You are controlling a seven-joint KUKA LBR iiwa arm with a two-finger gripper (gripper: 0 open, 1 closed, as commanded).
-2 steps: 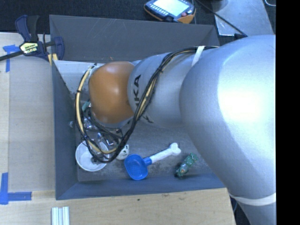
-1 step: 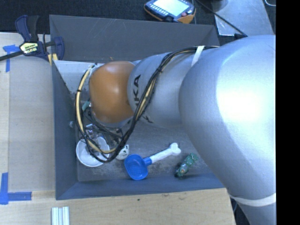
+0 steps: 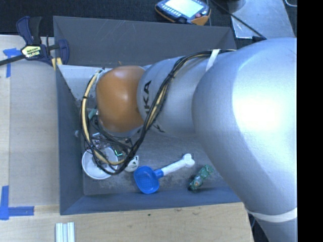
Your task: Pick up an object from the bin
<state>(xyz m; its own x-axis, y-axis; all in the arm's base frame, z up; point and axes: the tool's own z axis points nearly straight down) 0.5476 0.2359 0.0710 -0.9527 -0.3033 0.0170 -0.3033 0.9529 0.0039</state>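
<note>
My gripper point(image 3: 108, 151) reaches down into the front left part of the bin, largely hidden beneath the arm's orange cover and its cables. Directly under and beside it lies a white round cup-like thing point(image 3: 92, 166), partly covered by the cables. A small white piece point(image 3: 132, 162) sits just right of the gripper. Further right along the bin's front lies a blue scoop with a white handle point(image 3: 147, 179).
A small green toy-like thing point(image 3: 200, 178) lies at the front right of the bin floor, close to the arm. The thick silver arm spans the bin from the right and hides its middle and back. The bin's left and front walls stand close to the gripper.
</note>
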